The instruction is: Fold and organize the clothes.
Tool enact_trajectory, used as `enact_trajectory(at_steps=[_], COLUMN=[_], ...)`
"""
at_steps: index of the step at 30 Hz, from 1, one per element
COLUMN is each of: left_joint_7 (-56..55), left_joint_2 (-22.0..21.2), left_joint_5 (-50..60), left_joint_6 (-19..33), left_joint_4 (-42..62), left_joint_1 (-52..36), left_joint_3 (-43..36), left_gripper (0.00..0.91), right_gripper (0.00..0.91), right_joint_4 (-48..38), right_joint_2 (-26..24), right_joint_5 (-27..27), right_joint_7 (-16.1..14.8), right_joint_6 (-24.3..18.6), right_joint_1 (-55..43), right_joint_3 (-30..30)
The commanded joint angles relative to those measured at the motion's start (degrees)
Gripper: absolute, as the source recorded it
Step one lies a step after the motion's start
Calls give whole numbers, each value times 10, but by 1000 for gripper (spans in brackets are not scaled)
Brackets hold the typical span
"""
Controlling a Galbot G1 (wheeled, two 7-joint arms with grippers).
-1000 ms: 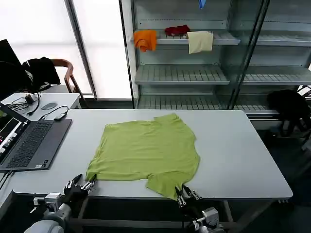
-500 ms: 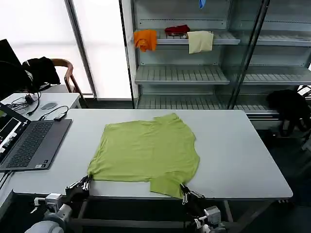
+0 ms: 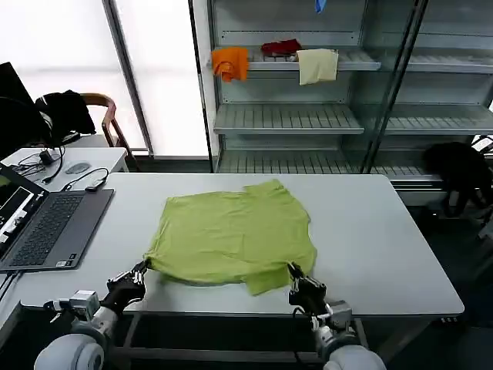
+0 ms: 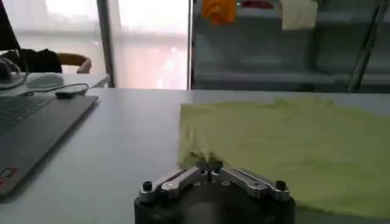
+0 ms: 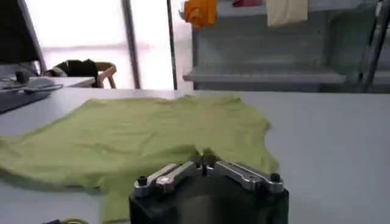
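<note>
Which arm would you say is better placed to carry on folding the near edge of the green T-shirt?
Neither alone: the left claw pinches the T-shirt at its near-left corner, the right claw the near sleeve.

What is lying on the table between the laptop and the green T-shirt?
Nothing: in the head view, bare table separates the laptop from the T-shirt.

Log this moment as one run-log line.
left gripper: shut on T-shirt near edge | right gripper: shut on T-shirt near edge | near edge lifted off table
</note>
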State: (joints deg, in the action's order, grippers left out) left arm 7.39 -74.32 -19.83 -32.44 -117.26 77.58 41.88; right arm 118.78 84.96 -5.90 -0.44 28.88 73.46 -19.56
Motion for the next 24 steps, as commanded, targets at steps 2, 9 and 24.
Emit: enact_trajectory(at_steps=[2, 9, 24], left_joint_7=[-7, -4, -1], left_joint_2=[0, 1, 3], left_joint_5=[-27, -12, 11], left_joint_6=[-6, -6, -6], left_joint_4=[42, 67, 125], left_joint_1=[-89, -107, -144], left_joint_3=[0, -12, -27], left_gripper=[0, 0, 10], right_gripper=[0, 0, 0], right_joint_4=[-70, -116, -192], right_joint_2=[18, 24, 34], right_joint_5=[-7, 5, 17], right_joint_7=[6, 6, 9], right_joint_6=[9, 11, 10], right_joint_1=[-101, -138, -211], right_joint_3=[0, 2, 1])
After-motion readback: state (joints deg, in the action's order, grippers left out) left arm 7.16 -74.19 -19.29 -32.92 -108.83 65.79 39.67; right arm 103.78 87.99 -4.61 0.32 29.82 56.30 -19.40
